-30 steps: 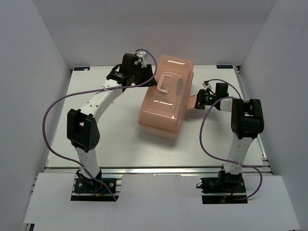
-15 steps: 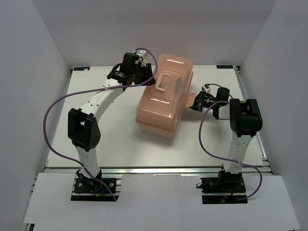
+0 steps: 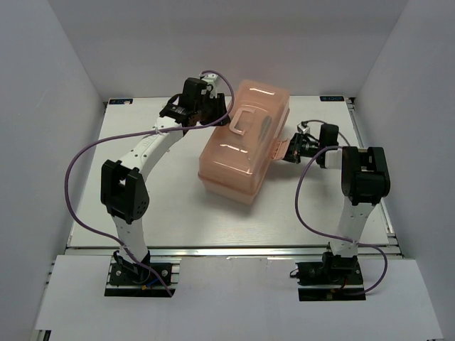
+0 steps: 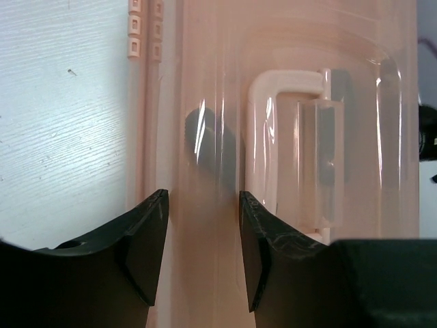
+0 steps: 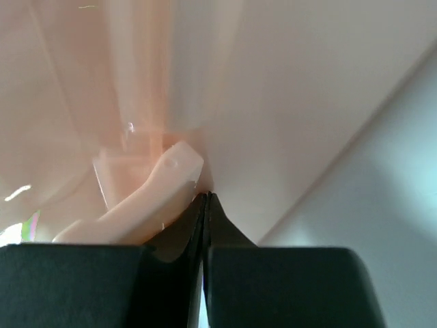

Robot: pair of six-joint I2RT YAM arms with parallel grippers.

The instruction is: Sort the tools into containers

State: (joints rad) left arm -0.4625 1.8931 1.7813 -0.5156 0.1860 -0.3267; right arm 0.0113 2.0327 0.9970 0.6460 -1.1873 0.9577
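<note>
Sorting not started: toolbox (image 3: 242, 153) lid down, left tool (image 4: 203, 195) half-spread astride its 10 o'clock rim, grip unclear, right tool (image 5: 205, 198) pinched closed at the 3 o'clock latch (image 5: 150, 191).

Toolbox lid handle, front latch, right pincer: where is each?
lid handle (image 4: 287, 82), left wrist view, top bar of the white loop.
front latch (image 5: 147, 198), right wrist view, middle of the flap.
right pincer (image 5: 206, 197), right wrist view, between its shut fingertips.

- Robotics lab cell: plain white walls (image 3: 43, 106) left, right and beyond the left hand (image 4: 203, 197).
- White worktop (image 3: 163, 206) below it; aluminium base rail (image 3: 234, 250) behind it.
</note>
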